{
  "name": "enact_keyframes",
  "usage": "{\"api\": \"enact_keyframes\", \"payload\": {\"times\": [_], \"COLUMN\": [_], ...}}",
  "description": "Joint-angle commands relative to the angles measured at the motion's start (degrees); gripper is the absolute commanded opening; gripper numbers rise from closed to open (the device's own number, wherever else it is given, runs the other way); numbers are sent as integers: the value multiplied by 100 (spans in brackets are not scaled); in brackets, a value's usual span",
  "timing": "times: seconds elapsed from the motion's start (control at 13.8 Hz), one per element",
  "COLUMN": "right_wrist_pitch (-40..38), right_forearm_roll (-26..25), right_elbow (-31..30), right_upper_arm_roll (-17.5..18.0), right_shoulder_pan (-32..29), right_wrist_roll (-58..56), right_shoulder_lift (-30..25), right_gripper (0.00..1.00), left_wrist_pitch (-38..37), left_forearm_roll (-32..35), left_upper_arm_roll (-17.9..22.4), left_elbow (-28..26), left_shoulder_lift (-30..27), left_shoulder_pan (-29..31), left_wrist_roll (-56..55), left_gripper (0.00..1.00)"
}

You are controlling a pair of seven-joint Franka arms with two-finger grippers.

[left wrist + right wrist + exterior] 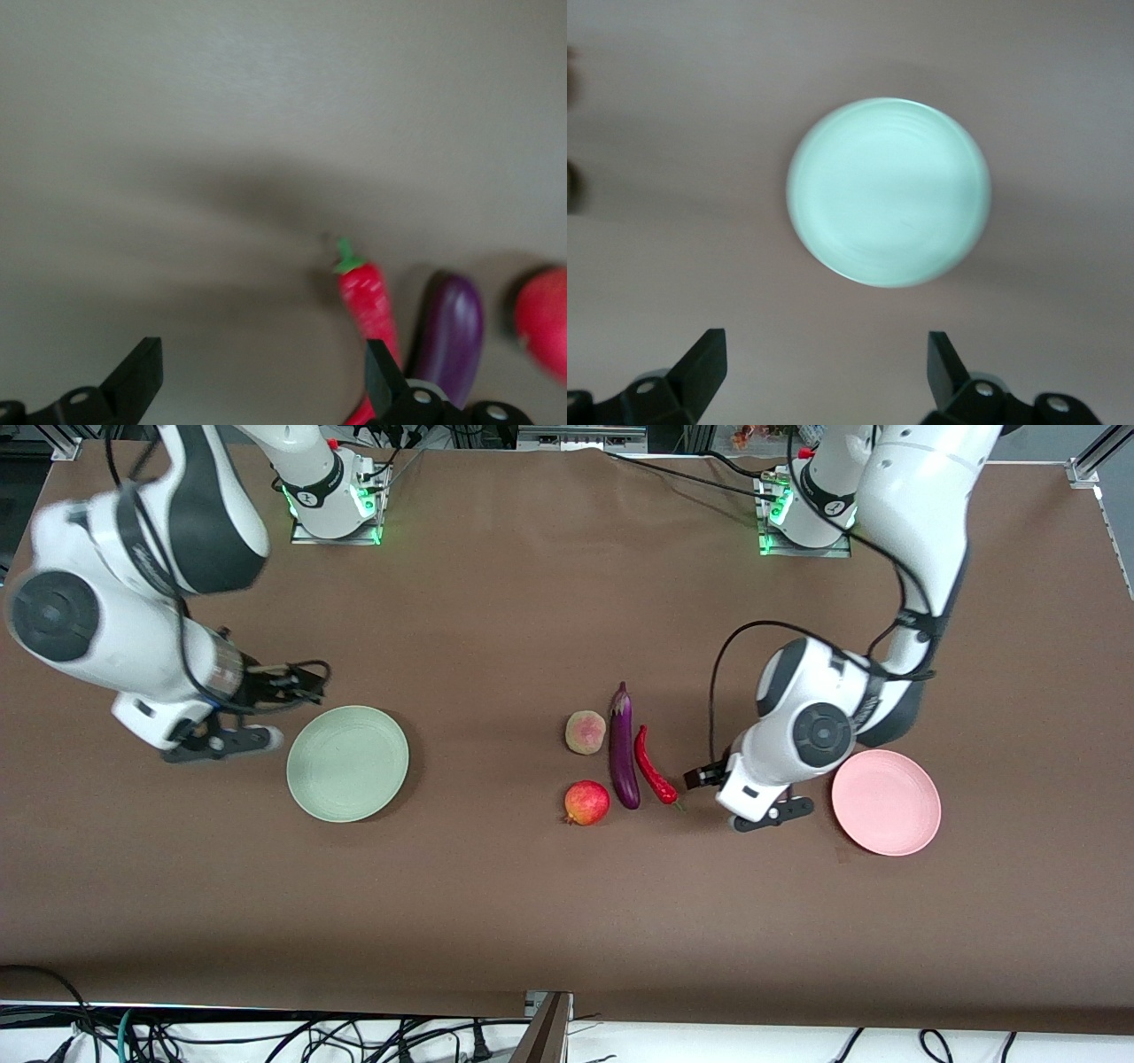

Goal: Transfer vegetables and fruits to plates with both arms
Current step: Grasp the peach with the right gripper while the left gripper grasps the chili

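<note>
a: the broad brown table (532, 912) carries everything. which bodies are largest?

b: the two white jointed arms. the left arm's black two-finger gripper (709, 775) hangs low over the table between the produce and the round shallow pale pink plate (886, 802). the left wrist view shows its fingers (137, 376) spread wide with nothing between them. the right arm's black two-finger gripper (297, 682) hangs just beside the round shallow pale green plate (347, 763), at the right arm's end of the table. its fingers (700, 363) are likewise spread and empty.

a: and the plates?

b: both bare. all four items lie in a cluster mid-table, between the plates and closer to the pink one.

a: list the cluster, descending.

b: the long slender glossy purple eggplant (623, 748) lies in the middle. the round red-yellow pomegranate (586, 802) and the round fuzzy beige-pink peach (586, 732) sit on its right-arm side, the pomegranate nearer the front camera. the short curved shiny red chili pepper (654, 766) lies just beside the eggplant on the left-arm side, its green stem end closest to the left gripper.

a: stage?

b: judged as the start; no item is yet on a plate.

a: failure modes?

b: the chili lies close along the eggplant, so a finger descending between them may nudge the eggplant or catch both. the chili is thin, curved and glossy, and a grip near its tip could let it slip or swing. the round fruits may roll if bumped. both arms entering the tight cluster together risk collision.
</note>
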Motion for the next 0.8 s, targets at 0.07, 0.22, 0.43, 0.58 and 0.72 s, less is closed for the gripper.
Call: {"api": "enact_keyframes", "payload": {"times": [0.07, 0.22, 0.43, 0.58, 0.72], "right_wrist_pitch": [1007, 1658, 2484, 2951, 3277], "right_forearm_roll": [252, 252, 94, -160, -206], "right_elbow": [228, 473, 851, 861, 861], "right_upper_arm_roll": [14, 14, -47, -47, -56], "right_shoulder_pan": [999, 1527, 2362, 2636, 2803], "right_wrist_roll": [1842, 2607, 3987, 4499, 4860], "right_shoulder_lift": [564, 1091, 1891, 2217, 2429], "right_gripper": [100, 100, 100, 100, 100], "left_wrist_pitch": [668, 861, 1074, 1056, 1012], "left_forearm_roll": [-71, -62, -71, -54, -18], "left_upper_arm_roll": [61, 61, 70, 70, 87], "left_elbow": [239, 256, 265, 265, 265], "left_shoulder_lift": [604, 841, 992, 974, 931], "left_shoulder_pan": [-188, -416, -566, -540, -496], "left_wrist_roll": [-875, -1229, -1317, -1230, -1221], "left_gripper": [100, 93, 47, 0, 0]}}
